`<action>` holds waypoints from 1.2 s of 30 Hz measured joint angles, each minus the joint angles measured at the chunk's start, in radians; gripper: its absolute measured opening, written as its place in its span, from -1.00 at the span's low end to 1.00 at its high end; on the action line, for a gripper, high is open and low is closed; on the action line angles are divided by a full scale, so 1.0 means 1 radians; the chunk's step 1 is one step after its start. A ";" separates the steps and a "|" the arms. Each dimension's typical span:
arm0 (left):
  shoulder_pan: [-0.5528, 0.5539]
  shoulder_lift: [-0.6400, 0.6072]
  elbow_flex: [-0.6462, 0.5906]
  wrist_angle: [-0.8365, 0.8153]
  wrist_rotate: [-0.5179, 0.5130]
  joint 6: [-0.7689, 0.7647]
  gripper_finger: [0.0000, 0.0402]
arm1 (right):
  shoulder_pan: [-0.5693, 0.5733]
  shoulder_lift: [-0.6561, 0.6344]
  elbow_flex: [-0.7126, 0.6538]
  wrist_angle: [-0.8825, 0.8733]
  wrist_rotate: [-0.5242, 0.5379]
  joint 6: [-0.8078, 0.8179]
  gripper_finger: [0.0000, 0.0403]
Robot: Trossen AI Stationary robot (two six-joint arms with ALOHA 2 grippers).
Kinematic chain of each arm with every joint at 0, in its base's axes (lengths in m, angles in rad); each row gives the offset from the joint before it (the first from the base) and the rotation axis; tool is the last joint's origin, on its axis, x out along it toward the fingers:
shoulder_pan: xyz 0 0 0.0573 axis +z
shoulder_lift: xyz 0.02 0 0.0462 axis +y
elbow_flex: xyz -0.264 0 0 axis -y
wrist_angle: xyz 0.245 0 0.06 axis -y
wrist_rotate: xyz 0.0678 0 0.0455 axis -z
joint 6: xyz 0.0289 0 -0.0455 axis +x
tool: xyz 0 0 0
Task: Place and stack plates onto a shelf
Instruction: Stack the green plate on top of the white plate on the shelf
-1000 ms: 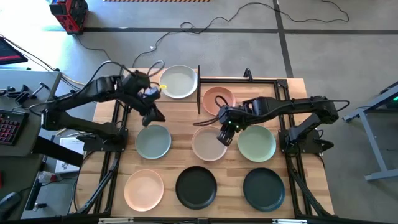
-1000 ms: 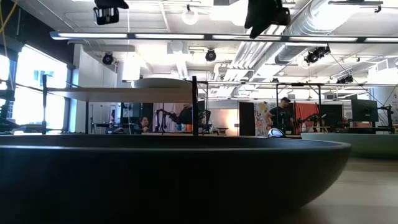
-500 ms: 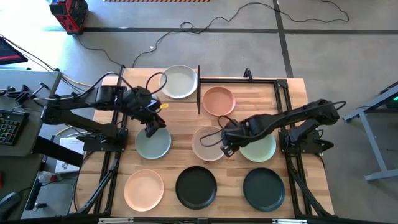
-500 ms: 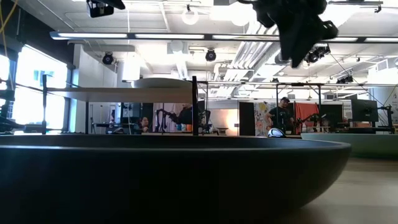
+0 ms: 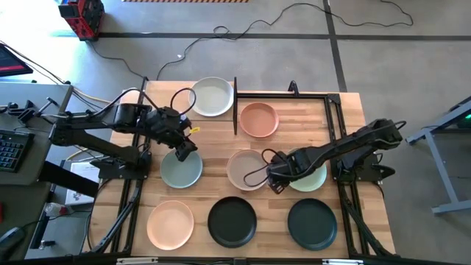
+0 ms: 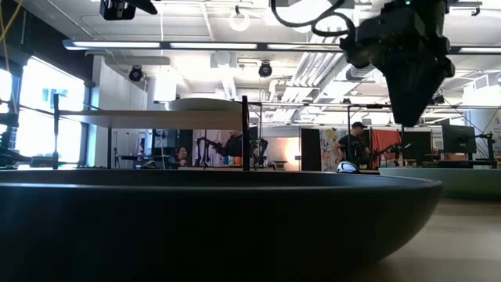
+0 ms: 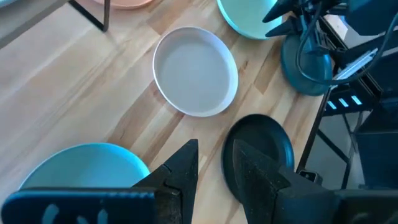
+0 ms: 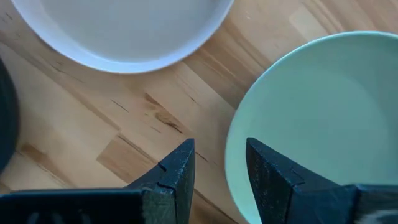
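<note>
In the low view a black plate (image 6: 219, 227) fills the lower frame, hiding most of the table. The right gripper (image 8: 217, 171), fingers apart, straddles the pale green plate (image 5: 309, 175) rim at centre right. The left gripper (image 7: 208, 165) (also parted, empty) hovers over the blue-grey plate (image 5: 180, 169), left of centre; no writing is legible.

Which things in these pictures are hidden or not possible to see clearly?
- Low view: the near black plate fills the foreground and hides most of the other plates on the table.
- High view: the right gripper and arm cover the pale green plate's left and upper rim; contact cannot be told.
- Left wrist view: the blue-grey plate is cut off by the left gripper's fingers.
</note>
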 joint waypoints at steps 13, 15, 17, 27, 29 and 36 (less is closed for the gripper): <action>-0.002 0.090 0.000 -0.008 0.001 0.002 -0.55 | 0.000 -0.001 -0.129 0.120 -0.028 0.015 -0.40; -0.002 0.106 0.000 -0.009 0.007 0.002 -0.55 | 0.000 -0.001 -0.149 0.127 -0.028 0.015 -0.41; -0.002 0.120 0.000 -0.009 0.008 0.002 -0.55 | 0.000 0.000 -0.171 0.149 -0.040 0.008 -0.44; -0.002 0.158 0.000 -0.009 0.009 0.012 -0.55 | 0.000 0.000 -0.185 0.208 -0.049 -0.012 -0.54; -0.002 0.156 0.000 -0.009 0.010 0.012 -0.55 | 0.000 0.001 -0.185 0.208 -0.044 -0.012 -0.54; -0.002 0.157 0.000 -0.009 0.010 0.011 -0.55 | -0.002 0.064 -0.185 0.202 -0.050 -0.012 -0.54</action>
